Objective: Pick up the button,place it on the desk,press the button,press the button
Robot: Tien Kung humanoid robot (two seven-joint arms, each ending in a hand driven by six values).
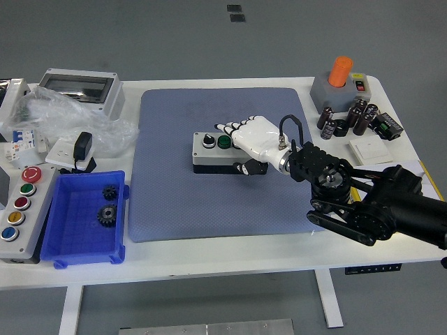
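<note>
The button box, a small grey case with a black knob and a green button on top, lies on the blue mat near the mat's middle. The right hand, white with dark fingertips, comes in from the mat's right side and is opening around the right end of the box, letting it go: its fingers lie over the top and the thumb shows below the front edge. The black arm behind it stretches off past the mat's right edge. Left of the mat sits a blue bin holding two dark gears, and left of that a grey panel with a column of coloured buttons. Beyond the mat's right corner stand an orange knob on a grey base and a cluster of dark cylinders.
</note>
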